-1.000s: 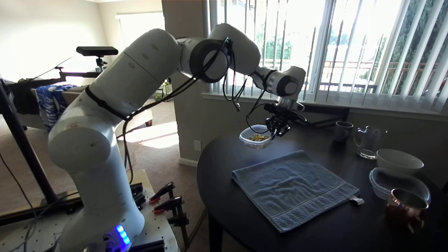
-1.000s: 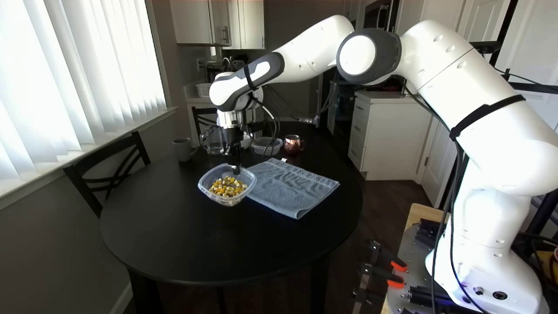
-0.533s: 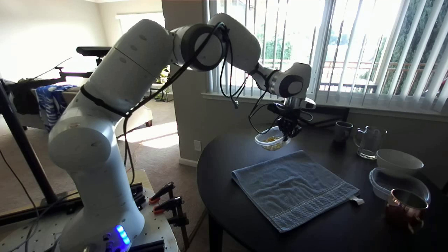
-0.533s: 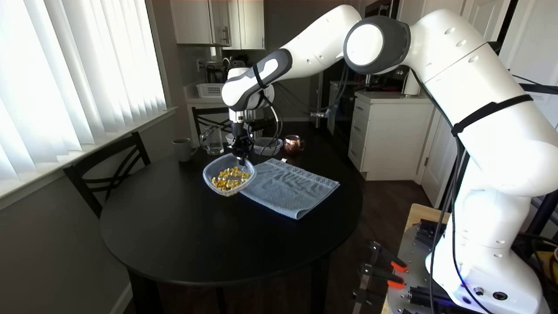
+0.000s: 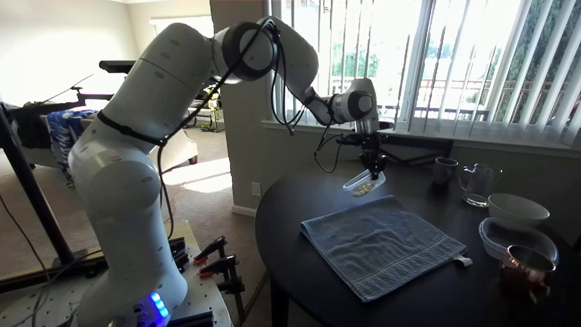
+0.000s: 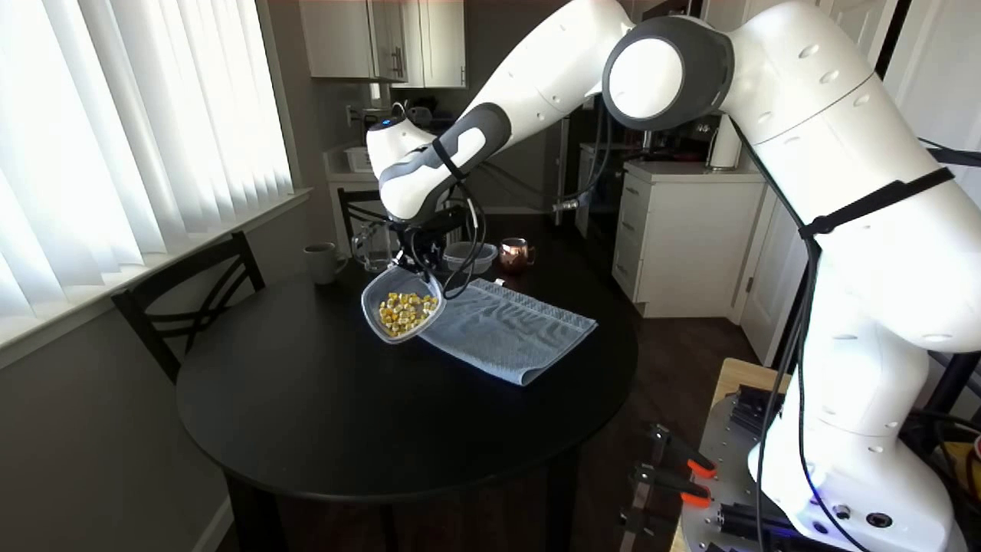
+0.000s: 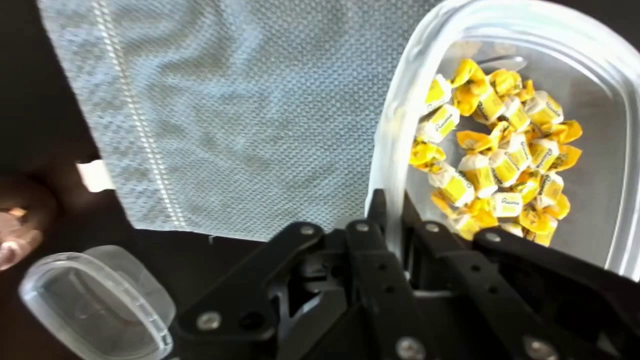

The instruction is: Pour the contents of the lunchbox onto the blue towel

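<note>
A translucent lunchbox [image 6: 406, 284] hangs tilted above the dark surface [image 6: 406, 429] at the end of a robot arm [image 5: 150, 86], near a corner of a blue towel [image 5: 381, 250], the jaws clamped on one wall of the box with little gap. In an exterior view its mouth faces the lens and it hides a corner of the towel; its rim [image 5: 356, 179] slopes down to the left in an exterior view. Its outline is nearly square with rounded corners, its long axis hard to tell. The contents [image 7: 502, 167], yellow-and-white wrapped pieces, lie inside, their lettering small and blurred. In the wrist view, the frame's right side cuts off the lunchbox, the top cuts off the towel, and the jaws mask part of the box. A copper mug [image 7: 22, 220] is cropped and blurred at left, a second clear container [image 7: 87, 310] at the bottom.
</note>
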`<state>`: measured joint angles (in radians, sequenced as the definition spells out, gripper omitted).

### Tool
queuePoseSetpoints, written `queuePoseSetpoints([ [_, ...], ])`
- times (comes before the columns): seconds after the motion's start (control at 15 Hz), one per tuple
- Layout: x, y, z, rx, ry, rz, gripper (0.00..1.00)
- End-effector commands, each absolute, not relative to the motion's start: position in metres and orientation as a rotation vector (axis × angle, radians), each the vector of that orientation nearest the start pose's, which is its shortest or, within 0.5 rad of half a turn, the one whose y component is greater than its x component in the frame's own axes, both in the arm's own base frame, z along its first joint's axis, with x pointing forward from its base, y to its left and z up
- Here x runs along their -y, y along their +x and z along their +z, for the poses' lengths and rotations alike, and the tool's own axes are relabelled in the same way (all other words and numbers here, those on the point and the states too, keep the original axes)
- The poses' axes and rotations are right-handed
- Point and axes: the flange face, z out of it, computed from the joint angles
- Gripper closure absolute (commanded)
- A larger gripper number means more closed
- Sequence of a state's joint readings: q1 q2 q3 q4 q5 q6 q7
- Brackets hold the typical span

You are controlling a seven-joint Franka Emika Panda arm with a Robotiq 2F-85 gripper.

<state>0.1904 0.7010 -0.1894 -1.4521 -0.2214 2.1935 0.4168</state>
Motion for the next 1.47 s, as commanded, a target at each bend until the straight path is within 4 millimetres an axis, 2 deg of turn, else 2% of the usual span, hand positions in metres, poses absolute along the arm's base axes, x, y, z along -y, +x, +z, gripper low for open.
queuePoseSetpoints([
  [0.0,-0.018,0.698,0.327,-0.61,-3.553,-0.092,0.99],
  [0.2,-0.015,0.686,0.358,-0.797,-3.684,0.002,0.99],
  [0.4,-0.011,0.687,0.368,-0.996,-3.795,0.04,0.99],
  [0.6,0.008,0.699,0.343,-1.191,-3.884,0.058,0.99],
  [0.93,0.049,0.713,0.255,-1.472,-4.027,0.181,0.99],
  [1.07,0.059,0.713,0.232,-1.592,-4.074,0.274,0.99],
  [1.2,0.066,0.712,0.222,-1.722,-4.116,0.386,0.99],
  [1.4,0.069,0.708,0.231,-1.981,-4.144,0.523,0.99],
])
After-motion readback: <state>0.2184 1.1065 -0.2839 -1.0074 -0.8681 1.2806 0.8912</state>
